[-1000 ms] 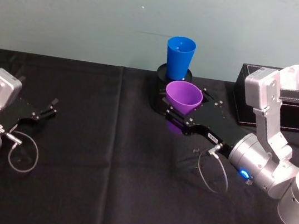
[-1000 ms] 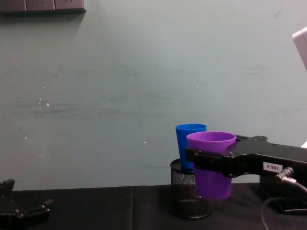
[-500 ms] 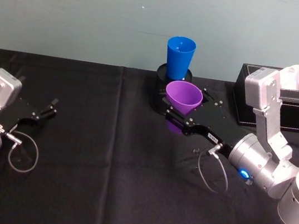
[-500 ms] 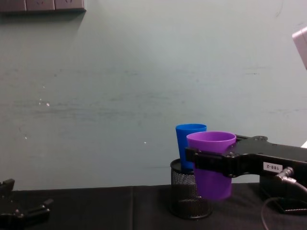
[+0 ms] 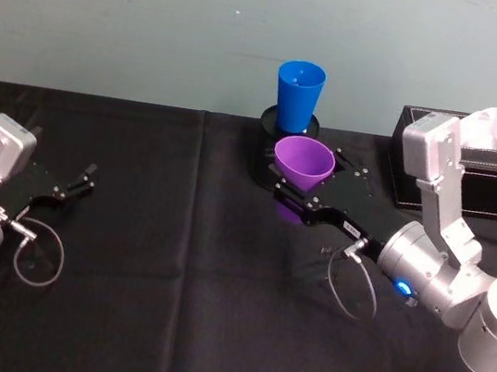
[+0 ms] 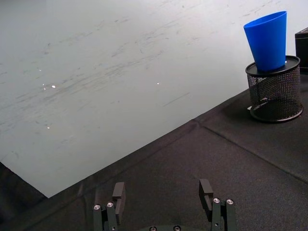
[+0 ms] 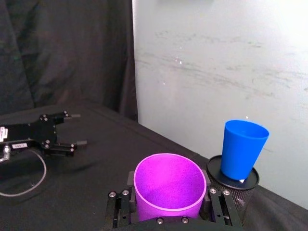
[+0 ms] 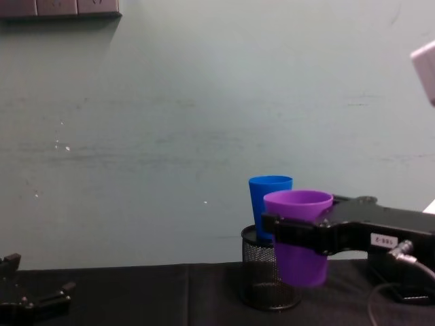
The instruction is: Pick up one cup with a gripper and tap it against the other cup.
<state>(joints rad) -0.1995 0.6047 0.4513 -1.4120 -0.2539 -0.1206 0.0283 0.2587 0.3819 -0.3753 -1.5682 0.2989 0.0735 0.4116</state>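
1. Head view: the right gripper [image 5: 302, 192] pinches the small purple tapered plastic cup [image 5: 304, 162] by its sides, clear of the black counter [image 5: 169, 277]. Since half a second ago it has crept a little toward 8 o'clock. At 12 o'clock the bright blue plastic cup [image 5: 298, 95] stands on the black wire-mesh pen holder [image 5: 273, 115]. The left gripper [image 5: 76, 184] has not moved from 9 o'clock on the counter.

2. Left wrist view: the left gripper [image 6: 161, 190] has its fingers spread and holds nothing. The blue cup [image 6: 268, 41] stands upright and undisturbed on the mesh holder [image 6: 274, 94].

3. Right wrist view: the purple cup [image 7: 168, 185] sits between the right gripper's [image 7: 168, 199] fingers, mouth up. A gap shows between it and the blue cup [image 7: 243, 149], so they are near but apart.

4. Chest view: the purple cup [image 8: 299, 238] has sunk slightly and edged toward 9 o'clock. Its rim now overlaps the blue cup [image 8: 268, 204] lower down than before.

5. Judgement: the approach is under way and the tap is not yet made. A short, gentle push toward 12 o'clock should do it; too much could knock the blue cup off its perch.
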